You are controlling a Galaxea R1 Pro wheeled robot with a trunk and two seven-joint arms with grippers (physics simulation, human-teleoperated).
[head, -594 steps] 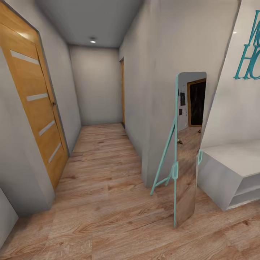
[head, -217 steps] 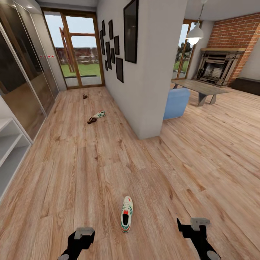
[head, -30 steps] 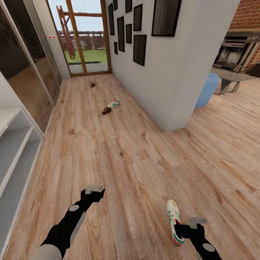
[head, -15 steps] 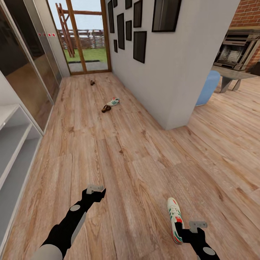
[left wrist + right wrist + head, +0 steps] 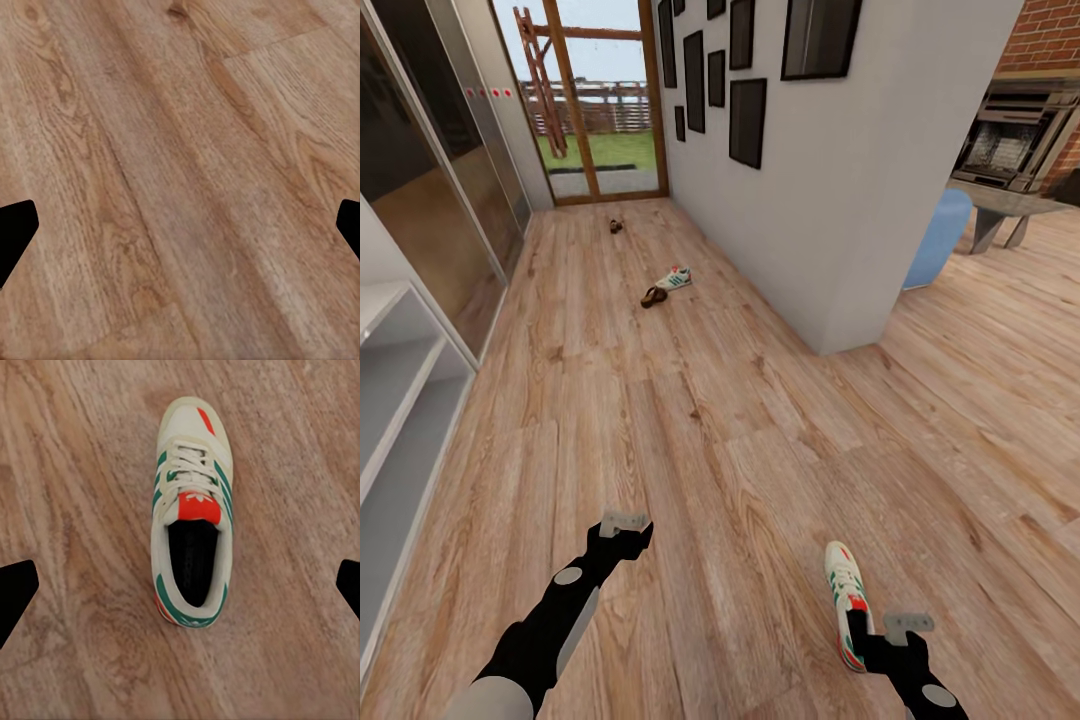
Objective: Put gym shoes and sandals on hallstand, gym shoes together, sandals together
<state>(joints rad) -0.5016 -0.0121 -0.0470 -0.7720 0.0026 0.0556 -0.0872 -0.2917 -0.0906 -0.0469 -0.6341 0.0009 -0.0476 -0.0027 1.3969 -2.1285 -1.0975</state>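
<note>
Right gripper (image 5: 857, 632) spread wide above near gym shoe (image 5: 191, 514) | left gripper (image 5: 622, 522) wide, empty, over bare floor well left of that shoe | far gym shoe (image 5: 676, 278) touching sandal (image 5: 653, 296), well beyond it.

The corridor floor (image 5: 690, 430) is laid in light brown wood planks with clear grain, and the same planking is seen in the left wrist view (image 5: 180, 180). One gym shoe (image 5: 847, 600) lies flat on the floor at the near right, upright on its sole, toe pointed away down the corridor; in the right wrist view (image 5: 191, 510) it is seen from above, laces and red tongue label showing. Farther down the corridor a second gym shoe (image 5: 676, 278) rests on the planks with a dark sandal (image 5: 653, 297) just beside it. Another sandal (image 5: 616, 226) lies well beyond, near the glass door. At the left edge, the pale grey hallstand (image 5: 400, 400) stands on the floor.
</note>
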